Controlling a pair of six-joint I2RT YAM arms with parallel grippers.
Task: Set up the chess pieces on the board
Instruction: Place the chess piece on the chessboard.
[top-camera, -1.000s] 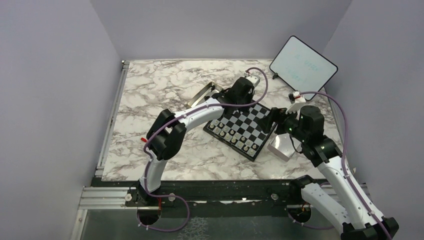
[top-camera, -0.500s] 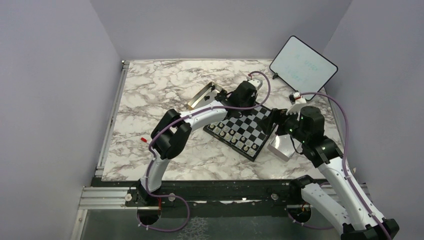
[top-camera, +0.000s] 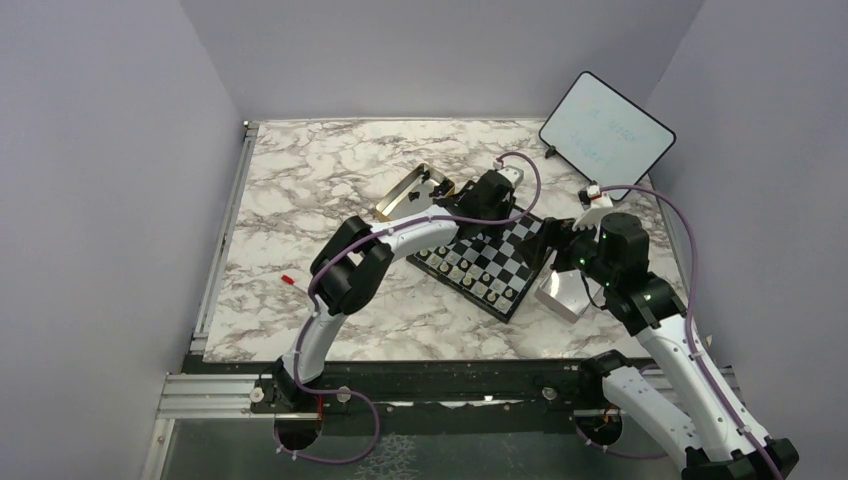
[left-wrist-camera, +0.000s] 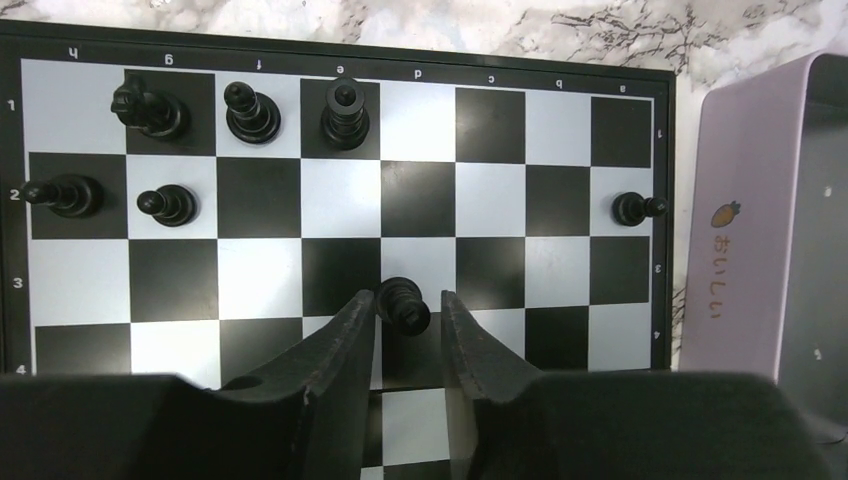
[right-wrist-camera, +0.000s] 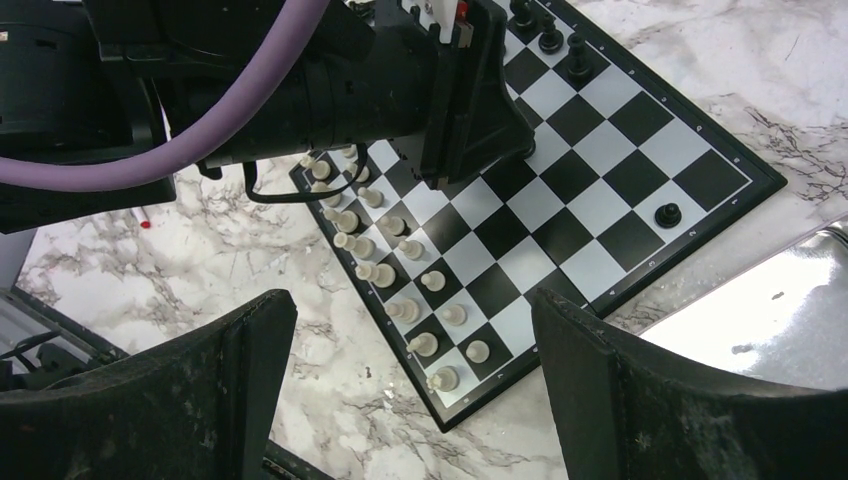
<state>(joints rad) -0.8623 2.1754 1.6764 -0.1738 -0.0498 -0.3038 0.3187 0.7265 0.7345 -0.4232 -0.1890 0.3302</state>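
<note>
The table (top-camera: 300, 180) carries the board (top-camera: 490, 255) askew, right of centre. I judge the task past halfway. The pale set (right-wrist-camera: 385, 275) stands in two rows along the board's near-left edge. Only seven black chess pieces (left-wrist-camera: 344, 112) show on the board, six of them on their home ranks, so most of that side is unfilled.

My right claw (right-wrist-camera: 408, 300) hangs spread wide and empty beside the board. My left claw (left-wrist-camera: 407, 300) straddles a lone black piece (left-wrist-camera: 403, 305) mid-board, its fingers narrowly parted. I cannot tell whether it pinches the piece.

Only the left wrist view shows that piece clearly. The right wrist view shows the pale rows clearly.
</note>
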